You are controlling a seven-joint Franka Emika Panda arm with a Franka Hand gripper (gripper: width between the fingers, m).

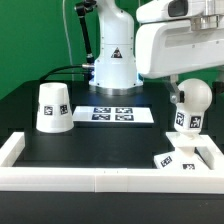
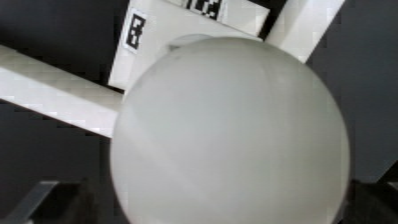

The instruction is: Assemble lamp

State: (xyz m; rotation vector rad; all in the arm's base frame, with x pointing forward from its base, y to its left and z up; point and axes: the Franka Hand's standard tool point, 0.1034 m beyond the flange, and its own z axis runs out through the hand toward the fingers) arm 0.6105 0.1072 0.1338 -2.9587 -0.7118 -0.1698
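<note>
White bulb (image 1: 191, 99), apparently between the open jaws of gripper (image 1: 182, 86), stands on base (image 1: 186, 157) at right near corner; base looks askew, so an off-centre grasp may jam the stem or knock the bulb loose.

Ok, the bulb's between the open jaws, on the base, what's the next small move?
Probably close the gripper on the bulb, which already stands on the base. The tool is open around the bulb, stem pointing down, and the base lies flat, apparently below it; neither view confirms the stem is over the base's middle.
</note>
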